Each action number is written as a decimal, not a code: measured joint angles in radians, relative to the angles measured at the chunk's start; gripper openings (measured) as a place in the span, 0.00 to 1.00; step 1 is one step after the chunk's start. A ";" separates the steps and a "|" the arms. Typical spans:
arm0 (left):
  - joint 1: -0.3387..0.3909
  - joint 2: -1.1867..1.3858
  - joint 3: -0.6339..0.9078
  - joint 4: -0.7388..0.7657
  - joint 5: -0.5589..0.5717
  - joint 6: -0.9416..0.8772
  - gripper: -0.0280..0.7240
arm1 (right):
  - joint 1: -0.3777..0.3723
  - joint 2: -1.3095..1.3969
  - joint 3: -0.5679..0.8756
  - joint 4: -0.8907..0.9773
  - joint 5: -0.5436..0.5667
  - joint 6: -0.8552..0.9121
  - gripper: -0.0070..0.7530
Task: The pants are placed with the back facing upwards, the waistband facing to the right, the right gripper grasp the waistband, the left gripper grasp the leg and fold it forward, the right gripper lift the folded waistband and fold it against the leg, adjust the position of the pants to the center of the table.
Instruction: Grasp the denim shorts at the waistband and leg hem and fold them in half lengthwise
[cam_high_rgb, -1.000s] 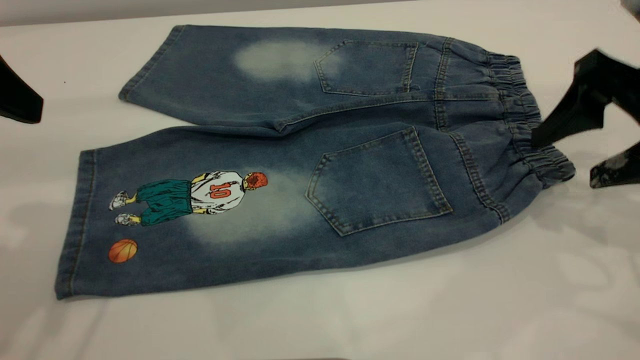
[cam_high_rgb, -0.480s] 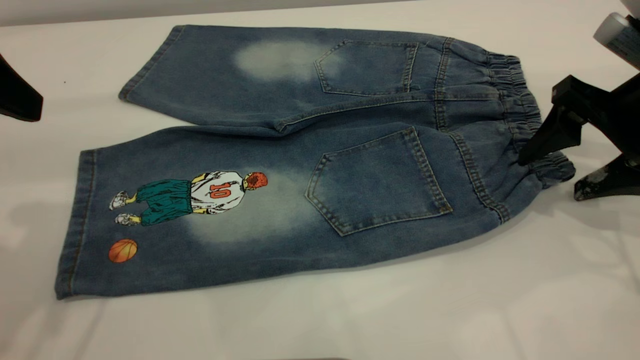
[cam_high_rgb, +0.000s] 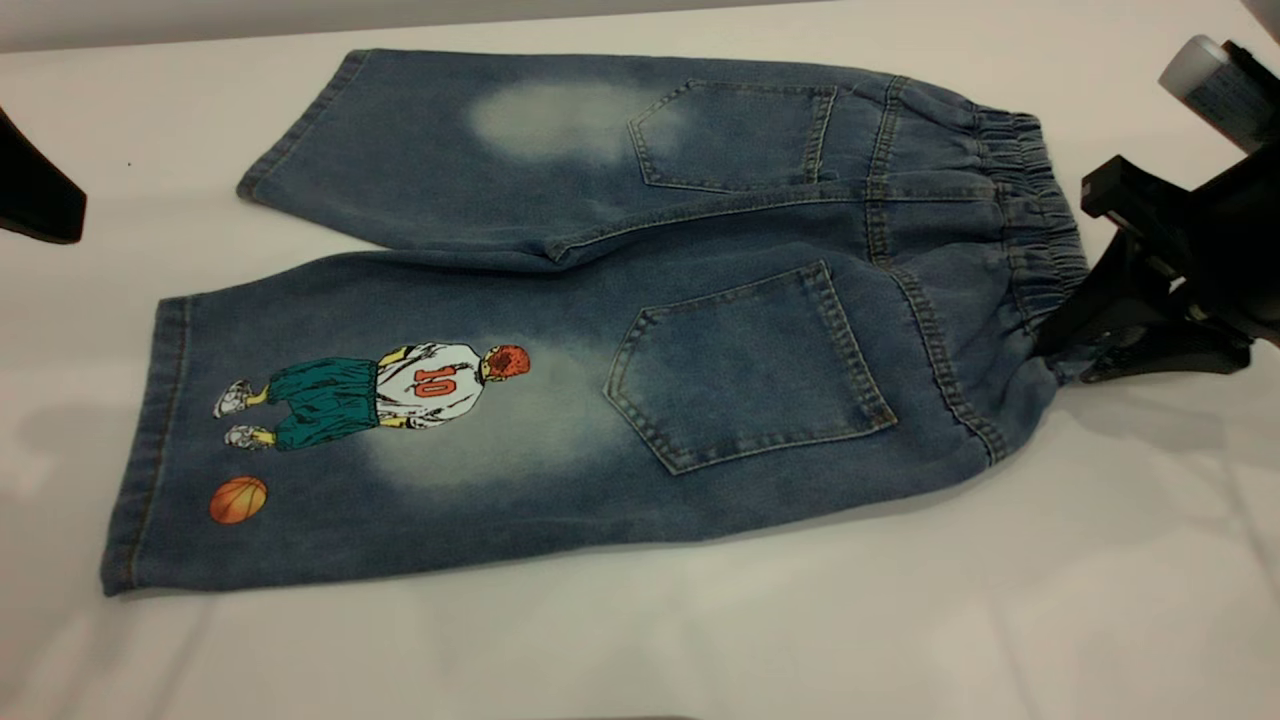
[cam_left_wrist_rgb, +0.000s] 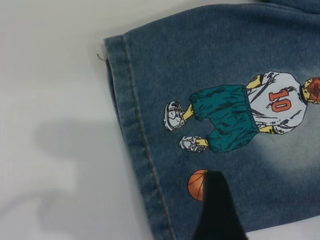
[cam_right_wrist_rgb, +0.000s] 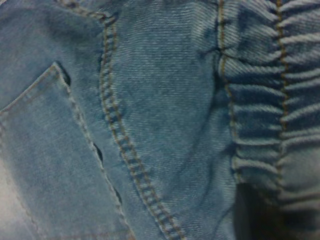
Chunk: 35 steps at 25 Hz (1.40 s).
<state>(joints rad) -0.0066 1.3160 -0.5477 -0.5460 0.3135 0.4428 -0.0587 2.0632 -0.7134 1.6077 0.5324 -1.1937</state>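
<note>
The faded blue denim pants (cam_high_rgb: 700, 250) lie flat on the white table (cam_high_rgb: 700, 640), back pockets up, with the elastic waistband (cam_high_rgb: 1035, 210) at the right. The printed leg (cam_high_rgb: 330, 440), with the number 10 player and orange basketball, is the nearer one. My right gripper (cam_high_rgb: 1062, 345) is shut on the near corner of the waistband, which is bunched up there. Up close, the right wrist view shows gathered waistband (cam_right_wrist_rgb: 280, 100) and pocket stitching. My left gripper (cam_left_wrist_rgb: 216, 205) hovers over the printed leg beside the basketball (cam_left_wrist_rgb: 196, 185), near the hem.
The plain far leg (cam_high_rgb: 420, 150) reaches toward the table's back edge. Bare tabletop lies in front of the pants and to their left. The left arm's dark body (cam_high_rgb: 35, 205) sits at the left edge.
My right gripper dropped, moved in and closed on the near waistband corner. That corner is now bunched and the pants have slid slightly left. The left arm has not moved.
</note>
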 joint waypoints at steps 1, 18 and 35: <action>0.000 0.000 0.000 0.000 0.001 0.000 0.62 | 0.000 0.000 -0.001 0.000 0.003 -0.010 0.10; 0.025 0.282 -0.009 0.365 0.119 -0.403 0.62 | 0.000 0.000 -0.037 -0.035 0.061 -0.039 0.06; -0.076 0.585 -0.018 0.361 -0.111 -0.403 0.62 | 0.000 0.000 -0.039 -0.037 0.066 -0.053 0.06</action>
<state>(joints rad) -0.0831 1.9012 -0.5654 -0.1855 0.2021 0.0398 -0.0587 2.0632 -0.7525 1.5708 0.5988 -1.2464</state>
